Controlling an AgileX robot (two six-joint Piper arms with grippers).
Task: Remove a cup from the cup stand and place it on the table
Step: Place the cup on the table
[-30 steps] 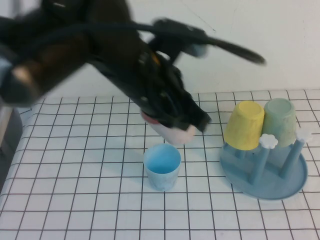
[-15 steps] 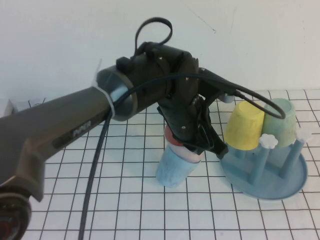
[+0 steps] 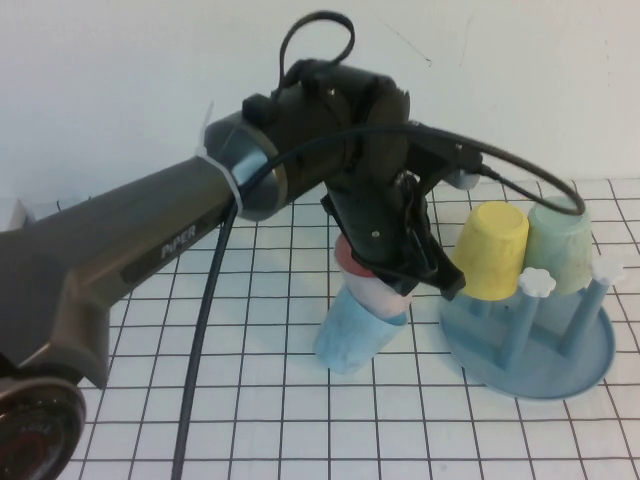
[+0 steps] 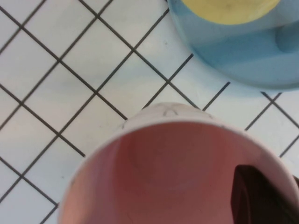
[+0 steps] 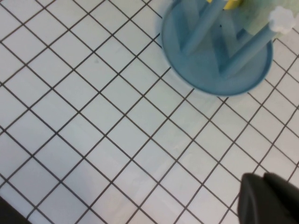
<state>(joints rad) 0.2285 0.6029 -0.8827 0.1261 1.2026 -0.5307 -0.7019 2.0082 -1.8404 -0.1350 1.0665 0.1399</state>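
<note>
My left gripper is shut on the rim of the pale pink cup, just left of the cup stand. The pink cup's base sits in the mouth of a light blue cup, which leans on the table. In the left wrist view the pink inside of the cup fills the lower part, with one dark finger inside it. The stand lies beyond. My right gripper hangs shut and empty over the table near the stand; it does not show in the high view.
A yellow cup and a pale green cup hang upside down on the stand's pegs. Two bare pegs with white flower knobs stand at its front. A white wall rises behind the table.
My left arm has brought the pink cup down into the blue cup. The blue cup stood upright a second ago and now leans. Over the last half second the gripper shifted slightly right.
</note>
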